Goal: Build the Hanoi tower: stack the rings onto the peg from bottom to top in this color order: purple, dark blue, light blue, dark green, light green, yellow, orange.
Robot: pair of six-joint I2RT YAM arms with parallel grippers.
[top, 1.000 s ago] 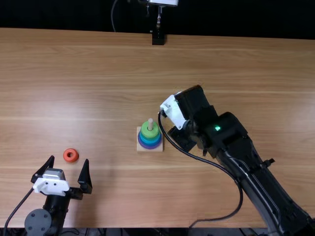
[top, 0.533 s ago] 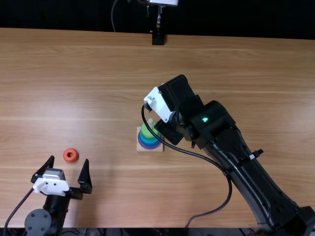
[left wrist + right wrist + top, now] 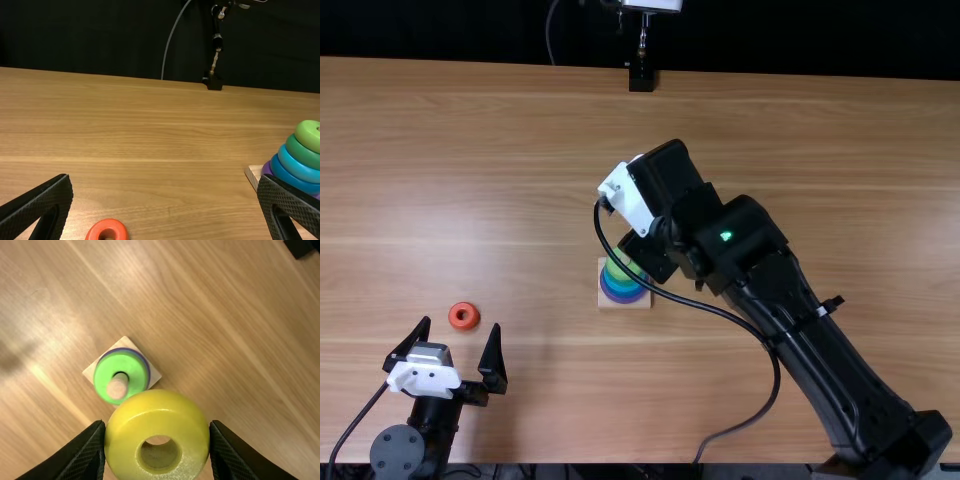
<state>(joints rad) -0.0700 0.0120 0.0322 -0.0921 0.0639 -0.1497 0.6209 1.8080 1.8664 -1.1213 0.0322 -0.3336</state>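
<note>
In the top view my right gripper [image 3: 645,256] is over the peg base [image 3: 625,305], partly covering the stacked rings [image 3: 623,284]. The right wrist view has my right gripper [image 3: 157,440] shut on the yellow ring [image 3: 157,407], above and beside the wooden peg [image 3: 118,386]; a light green ring [image 3: 102,375] tops the stack. Near the front left, my left gripper [image 3: 455,345] stands open and holds nothing, just short of the orange ring [image 3: 464,316]. The left wrist view has my left gripper [image 3: 165,195] by the orange ring [image 3: 107,230] and the stack with purple, blue and green rings [image 3: 300,162].
A black stand [image 3: 641,76] with a metal rod is at the table's far edge. The right arm's cable [image 3: 720,316] loops across the table [image 3: 550,380] on the near side of the stack.
The right arm has swung left toward the peg, its gripper moving over the stack and covering more of it, including the peg top. The left arm has kept still.
</note>
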